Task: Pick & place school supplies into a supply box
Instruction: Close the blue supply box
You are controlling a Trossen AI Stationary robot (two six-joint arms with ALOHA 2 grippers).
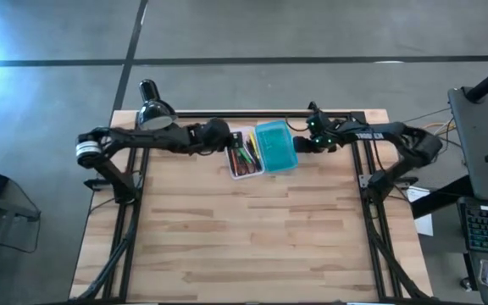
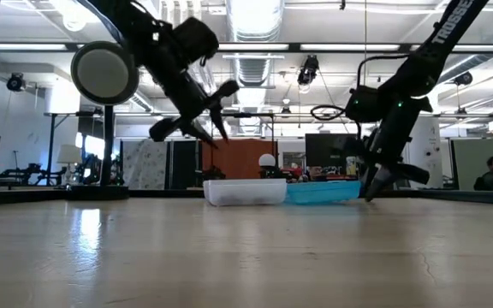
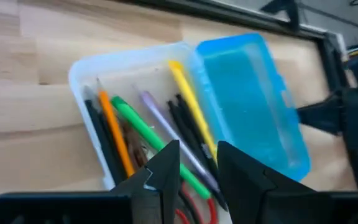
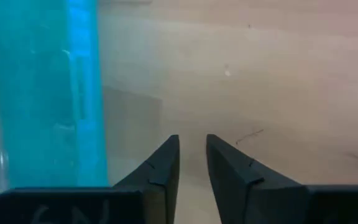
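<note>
The small clear plastic supply box sat open near the table's far edge, between the two arms, its translucent teal-blue lid folded out flat beside it on the right arm's side. Inside lay the school supplies, side by side along the box's length: a yellow pencil, a green pen, an orange pencil, a pale lilac pen and dark pens, with a loop of red scissor handle just showing at the near end. The left gripper hung above the box's outer edge, clear of it in the low view, fingers a narrow gap apart and holding nothing. The right gripper was down by the lid's outer edge, fingertips close to the wooden tabletop, slightly parted and empty. A black desk lamp stood at the far left corner behind the left arm. The whole near stretch of the table lay open in front of the box.
</note>
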